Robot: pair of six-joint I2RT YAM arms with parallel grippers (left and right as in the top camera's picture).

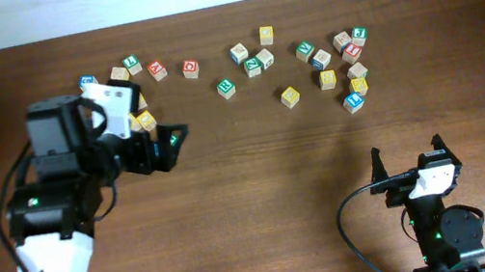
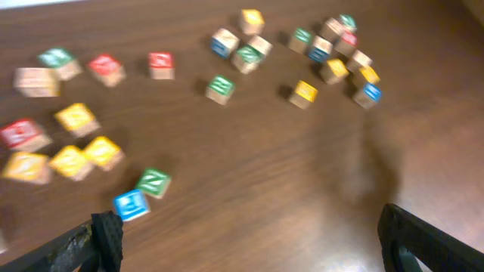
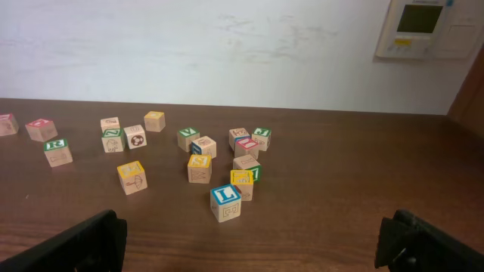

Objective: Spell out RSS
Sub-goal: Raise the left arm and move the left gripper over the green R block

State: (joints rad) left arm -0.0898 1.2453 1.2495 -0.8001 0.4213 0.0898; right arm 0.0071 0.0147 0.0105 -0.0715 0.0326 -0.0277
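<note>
**Both grippers open, R cube (image 1: pixel 226 88) lying free in the row**

The left gripper (image 1: pixel 174 147) hangs over the left end of the counter (image 1: pixel 263 201). Its jaws are wide apart and hold nothing. In its wrist view they frame the bottom corners, and a blurred bunch of lettered cubes (image 2: pixel 102 151) lies just ahead. The right gripper (image 1: pixel 409 156) sits near the counter's front edge, well apart from every cube, and is also spread wide and empty.

The R cube is green-faced with a white letter. It stands alone near the middle of the scatter, left of a small knot of green, blue and plain cubes, and touches none of them. The yellow cubes (image 1: pixel 290 97) are split up. One sits alone to the right of the R cube, and two more are in the crowded group at the right end. Others lie beside the left gripper. From the right wrist, one yellow cube in the right group seems to show an S. The letters on the rest cannot be read.
</note>
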